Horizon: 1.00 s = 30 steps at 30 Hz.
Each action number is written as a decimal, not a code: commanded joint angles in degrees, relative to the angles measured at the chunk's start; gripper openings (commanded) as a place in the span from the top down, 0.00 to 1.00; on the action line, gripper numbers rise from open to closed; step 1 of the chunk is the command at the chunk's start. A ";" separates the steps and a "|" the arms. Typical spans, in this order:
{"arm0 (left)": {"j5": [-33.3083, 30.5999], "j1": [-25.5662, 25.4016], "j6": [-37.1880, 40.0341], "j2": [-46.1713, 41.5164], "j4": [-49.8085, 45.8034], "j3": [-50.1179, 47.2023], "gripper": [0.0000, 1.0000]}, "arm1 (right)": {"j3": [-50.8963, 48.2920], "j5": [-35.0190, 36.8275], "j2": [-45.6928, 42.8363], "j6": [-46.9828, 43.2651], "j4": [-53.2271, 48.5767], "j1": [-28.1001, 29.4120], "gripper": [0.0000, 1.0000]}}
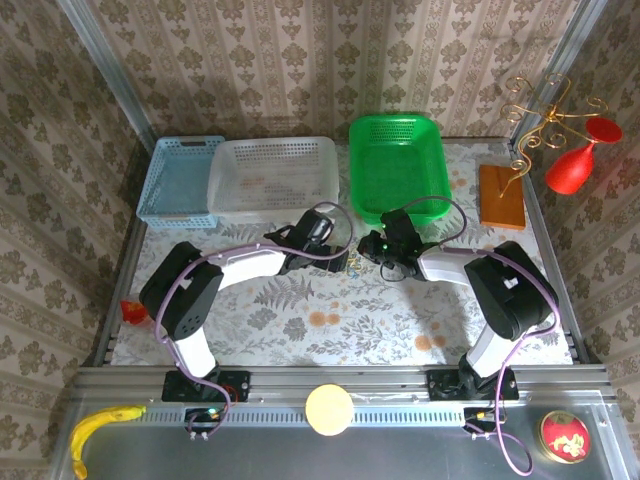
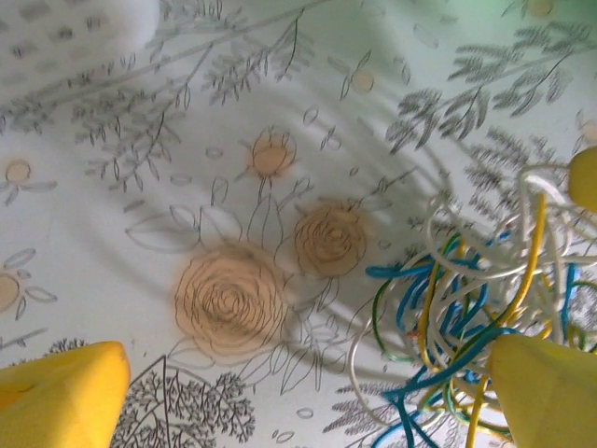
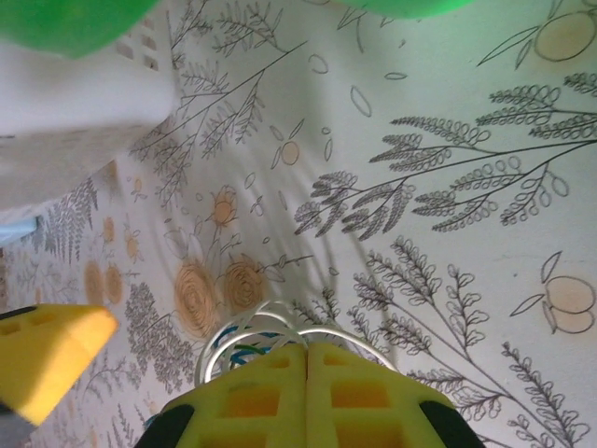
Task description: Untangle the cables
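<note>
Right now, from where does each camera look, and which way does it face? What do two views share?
Top external: above and behind the arm bases, looking down on the table; both arms show, the left gripper and the right gripper both at the cables.
Left wrist: on the left arm, looking down at the cables between its open yellow fingers.
Right wrist: on the right arm, looking down past its fingertips, shut on the cables.
Shared: both wrist views show the cables and the white basket.

A blue basket (image 1: pixel 186 142), white basket (image 1: pixel 275 143) and green basket (image 1: pixel 395 121) stand side by side.
</note>
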 commanded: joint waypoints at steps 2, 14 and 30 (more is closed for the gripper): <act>-1.53 0.80 -0.04 -2.23 1.31 -3.96 0.00 | -1.02 -5.56 -4.82 -1.26 0.54 0.65 1.00; -2.50 3.36 -1.48 -16.53 2.72 -14.08 0.00 | -2.12 -6.94 -14.82 -3.24 -4.49 3.80 1.00; 5.69 3.13 2.33 -19.07 11.47 -16.44 0.00 | -1.50 -8.78 -18.81 -1.96 -5.34 4.85 1.00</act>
